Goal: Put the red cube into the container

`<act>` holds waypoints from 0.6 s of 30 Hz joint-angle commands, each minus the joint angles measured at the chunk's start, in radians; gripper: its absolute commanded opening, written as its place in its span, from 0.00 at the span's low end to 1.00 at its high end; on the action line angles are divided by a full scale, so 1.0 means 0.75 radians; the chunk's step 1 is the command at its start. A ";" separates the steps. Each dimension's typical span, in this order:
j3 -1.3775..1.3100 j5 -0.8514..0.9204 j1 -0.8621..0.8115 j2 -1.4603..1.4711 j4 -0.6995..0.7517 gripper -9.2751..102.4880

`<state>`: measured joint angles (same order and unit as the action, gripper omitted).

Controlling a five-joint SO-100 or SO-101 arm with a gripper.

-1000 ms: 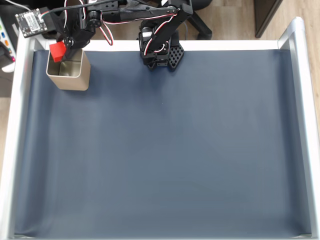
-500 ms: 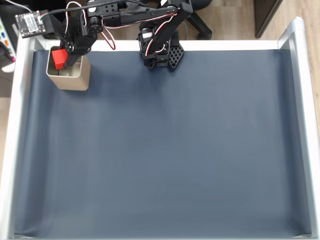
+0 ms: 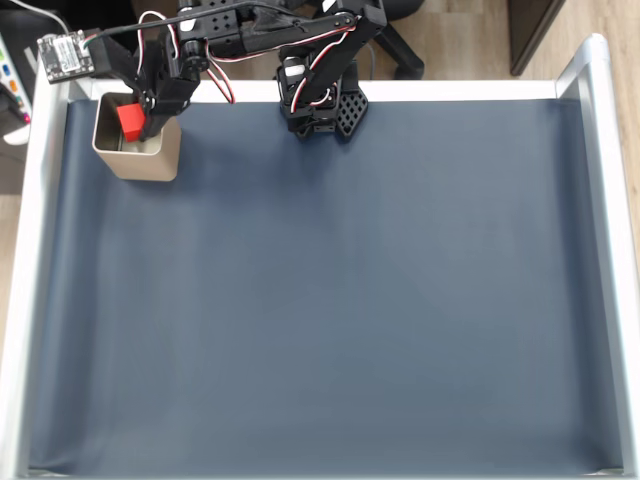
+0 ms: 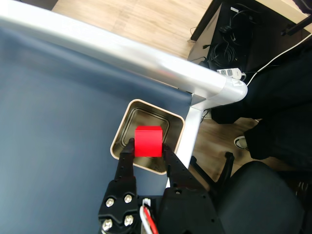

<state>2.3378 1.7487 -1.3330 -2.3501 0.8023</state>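
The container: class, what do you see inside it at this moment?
Bare shiny metal walls inside the container. The red cube, clamped in the gripper, hangs over the opening. The cube and fingers cover part of the floor.

what the views keep back

in the wrist view the red cube (image 4: 148, 141) and the black jaws cover the near rim of the container (image 4: 126, 122). the gripper (image 4: 147, 145) body runs off the bottom edge. in the fixed view the arm (image 3: 250, 30) hides the container's (image 3: 140, 160) far rim, and the tabletop (image 3: 330, 300) is cut at the bottom.
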 commanded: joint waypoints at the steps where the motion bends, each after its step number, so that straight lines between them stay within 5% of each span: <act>1: -0.004 -0.012 0.008 -0.047 -0.031 0.10; 18: 0.035 -0.057 -0.004 -0.051 -0.133 0.26</act>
<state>2.3700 1.7150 -1.3330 -2.3593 0.7210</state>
